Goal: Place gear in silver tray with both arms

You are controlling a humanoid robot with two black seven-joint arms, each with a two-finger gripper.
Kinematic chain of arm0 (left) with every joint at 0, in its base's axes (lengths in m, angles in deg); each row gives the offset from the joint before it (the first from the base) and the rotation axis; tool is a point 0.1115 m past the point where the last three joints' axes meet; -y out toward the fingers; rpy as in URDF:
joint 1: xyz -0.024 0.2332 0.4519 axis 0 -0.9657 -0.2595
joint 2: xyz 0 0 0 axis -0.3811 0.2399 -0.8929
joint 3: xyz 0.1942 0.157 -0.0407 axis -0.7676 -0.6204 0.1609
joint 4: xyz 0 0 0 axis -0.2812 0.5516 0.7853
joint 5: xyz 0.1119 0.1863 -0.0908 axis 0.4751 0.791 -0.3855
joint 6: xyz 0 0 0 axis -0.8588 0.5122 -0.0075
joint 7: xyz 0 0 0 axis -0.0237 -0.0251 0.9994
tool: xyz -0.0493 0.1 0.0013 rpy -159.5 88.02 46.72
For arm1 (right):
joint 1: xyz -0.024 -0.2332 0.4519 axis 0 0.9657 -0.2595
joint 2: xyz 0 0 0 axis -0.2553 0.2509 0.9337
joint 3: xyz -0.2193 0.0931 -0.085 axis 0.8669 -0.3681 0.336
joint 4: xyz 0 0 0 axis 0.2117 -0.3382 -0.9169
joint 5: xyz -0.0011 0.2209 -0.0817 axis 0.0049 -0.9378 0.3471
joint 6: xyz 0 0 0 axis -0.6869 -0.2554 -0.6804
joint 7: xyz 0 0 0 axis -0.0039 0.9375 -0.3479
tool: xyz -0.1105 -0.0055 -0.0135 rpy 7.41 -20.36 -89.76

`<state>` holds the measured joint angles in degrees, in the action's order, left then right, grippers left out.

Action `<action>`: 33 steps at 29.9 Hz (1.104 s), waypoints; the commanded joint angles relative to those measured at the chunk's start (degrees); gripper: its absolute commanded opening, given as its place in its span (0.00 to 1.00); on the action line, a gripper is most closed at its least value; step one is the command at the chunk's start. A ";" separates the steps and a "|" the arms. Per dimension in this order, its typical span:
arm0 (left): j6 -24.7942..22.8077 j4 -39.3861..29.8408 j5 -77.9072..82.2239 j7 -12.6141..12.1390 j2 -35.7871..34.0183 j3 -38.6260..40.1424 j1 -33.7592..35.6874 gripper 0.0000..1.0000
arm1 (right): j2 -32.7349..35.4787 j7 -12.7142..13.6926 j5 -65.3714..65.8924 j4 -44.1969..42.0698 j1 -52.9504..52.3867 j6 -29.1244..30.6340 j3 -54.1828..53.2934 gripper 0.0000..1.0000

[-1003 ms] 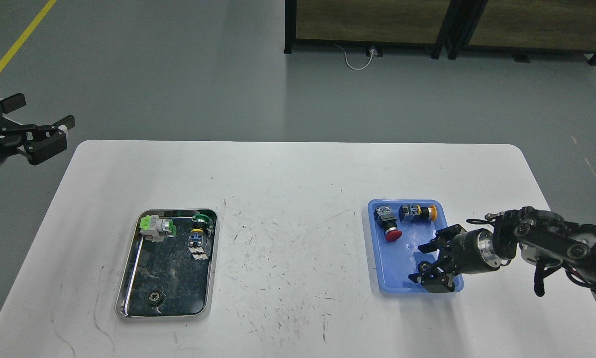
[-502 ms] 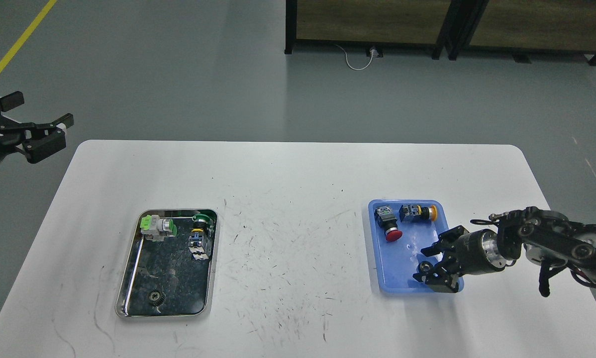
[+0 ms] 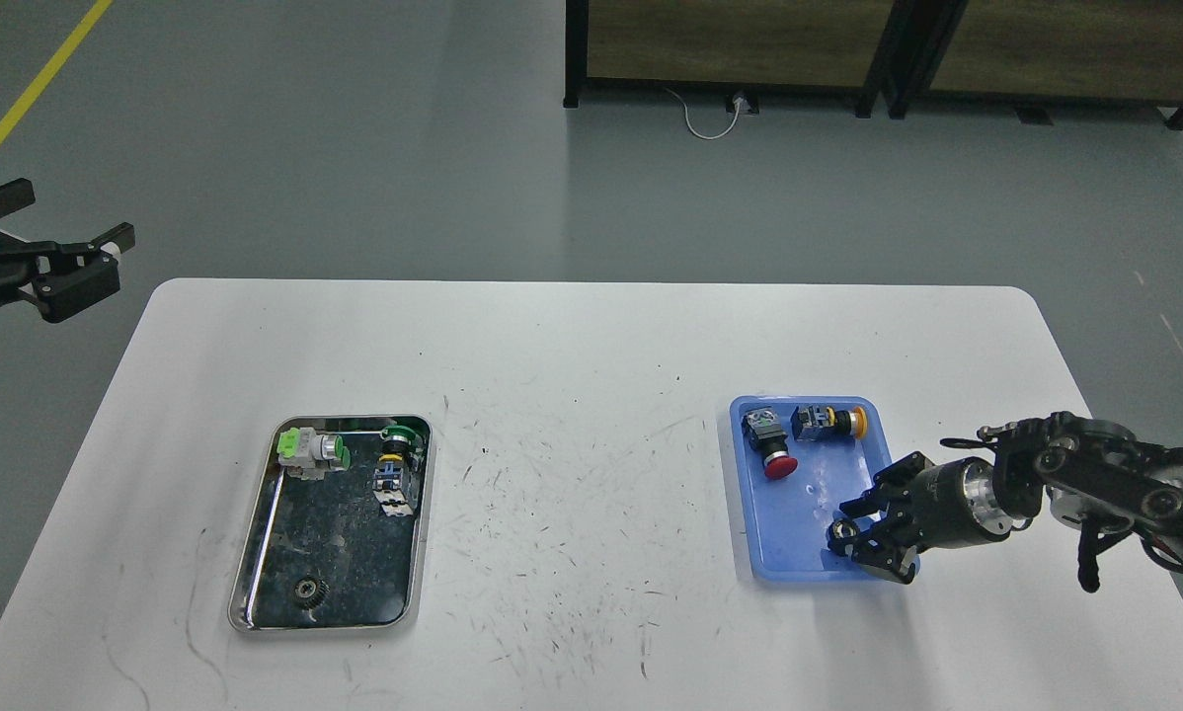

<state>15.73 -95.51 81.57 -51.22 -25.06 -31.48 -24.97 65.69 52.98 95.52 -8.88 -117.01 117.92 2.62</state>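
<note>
Our right gripper [image 3: 863, 528], fingers partly closed, has drifted back over the blue tray [image 3: 794, 553]; our left gripper [image 3: 53, 262], parted, keeps withdrawing. The gear [image 3: 309, 591] already lies in the silver tray [image 3: 256, 553].

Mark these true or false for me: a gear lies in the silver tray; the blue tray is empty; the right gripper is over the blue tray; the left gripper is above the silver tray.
1. A gear lies in the silver tray: true, near its front edge.
2. The blue tray is empty: false; it holds a red push button and a yellow push button.
3. The right gripper is over the blue tray: true, at its near right corner.
4. The left gripper is above the silver tray: false; it is off the table's far left corner.
</note>
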 commanded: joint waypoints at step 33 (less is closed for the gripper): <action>0.53 0.09 0.24 -0.79 0.75 -1.32 -0.09 0.97 | -30.52 -0.78 -5.90 -6.84 -24.65 0.00 18.17 0.20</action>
<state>16.21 -95.47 81.80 -52.01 -24.36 -32.78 -25.04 40.80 52.19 89.79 -13.41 -141.34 117.93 18.45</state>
